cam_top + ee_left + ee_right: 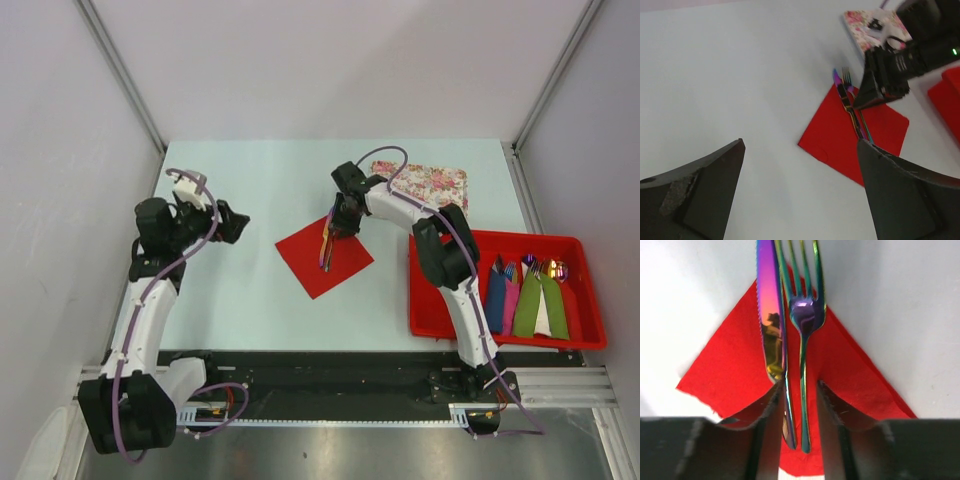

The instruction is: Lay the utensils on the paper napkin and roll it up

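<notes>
napkin: one thin, square, bright red paper napkin [348, 264], flat mid-tabletop [250, 300], turned like a diamond.
utensils: slim metal utensils with a purple-blue iridescent sheen [325, 252], lying side by side on the napkin; heads past its 12 o'clock corner onto bare tabletop, handles running toward 6 o'clock.
utensil count: two seen, one serrated knife [770, 315] and one fork [805, 315].
right pincer [799, 386]: jaws a little apart, astride both handles, a sliver of red showing beside the fork handle; judged not clamped.
left pincer [801, 142]: jaws wide apart, nothing between, hovering at 9 o'clock of the napkin, well apart from it.
utensil handling: stiff, light and slick, prone to skate or roll apart; best taken across both handles together.
napkin handling: soft, near weightless, easy to crease or tear, likely to slide on the smooth tabletop; best pinched at the 9 or 3 o'clock corner, folded over the handles, then rolled crosswise with the metal pinned by the other pincer.
others: one floral-patterned mat [430, 185] at 1 o'clock; one red plastic tray [585, 320] at 4 o'clock, holding what look like five finished napkin rolls [527, 300]: one blue, one pink, two green, one white.
</notes>
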You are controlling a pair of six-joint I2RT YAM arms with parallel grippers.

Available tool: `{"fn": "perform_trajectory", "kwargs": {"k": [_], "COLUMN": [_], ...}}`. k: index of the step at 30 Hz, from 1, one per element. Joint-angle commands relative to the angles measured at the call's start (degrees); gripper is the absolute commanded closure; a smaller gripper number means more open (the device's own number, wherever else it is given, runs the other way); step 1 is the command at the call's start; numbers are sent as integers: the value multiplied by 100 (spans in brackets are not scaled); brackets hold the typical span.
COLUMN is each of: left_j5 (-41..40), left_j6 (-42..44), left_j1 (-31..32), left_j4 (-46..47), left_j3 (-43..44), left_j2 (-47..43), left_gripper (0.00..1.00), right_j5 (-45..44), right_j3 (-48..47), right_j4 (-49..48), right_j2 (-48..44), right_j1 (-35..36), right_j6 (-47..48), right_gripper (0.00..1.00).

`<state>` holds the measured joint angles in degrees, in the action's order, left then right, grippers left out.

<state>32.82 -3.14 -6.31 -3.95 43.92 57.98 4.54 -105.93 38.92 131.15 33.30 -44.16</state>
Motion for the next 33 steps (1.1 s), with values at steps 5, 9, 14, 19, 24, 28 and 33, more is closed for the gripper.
{"fn": "perform_trajectory", "kwargs": {"k": [5, 9, 14, 19, 24, 28, 33], "left_j5": [1807, 1623, 1158, 560, 366, -161, -451], "left_j6": [3975, 5321, 6342, 6958, 6940, 7204, 7248], "left_j1": [586, 1446, 2536, 3441, 3908, 4225, 4339], "left_j4": [-1563, -2048, -1892, -1539, -1530, -1601, -1741], "left_j3": [-103, -138, -304, -253, 64, 213, 459], "left_j2": [126, 617, 1092, 2057, 2701, 3114, 3465], "left_gripper": [9, 19, 32, 43, 46, 51, 54], "right_j5": [1231, 1445, 2767, 3940, 3528, 3283, 3361], "right_j3": [257, 441, 740, 1311, 1435, 1400, 1373], "right_j4": [-481, -578, -543, -544, -236, -165, -77], "right_j2": [-1082, -1469, -1847, -2172, -2270, -2217, -2120], "right_j1": [-323, -394, -640, -1044, -1054, -1115, -1291], "right_j6": [917, 2067, 3481, 4116, 4547, 4583, 4566], "right_gripper": [44, 34, 24, 17, 14, 12, 12]}}
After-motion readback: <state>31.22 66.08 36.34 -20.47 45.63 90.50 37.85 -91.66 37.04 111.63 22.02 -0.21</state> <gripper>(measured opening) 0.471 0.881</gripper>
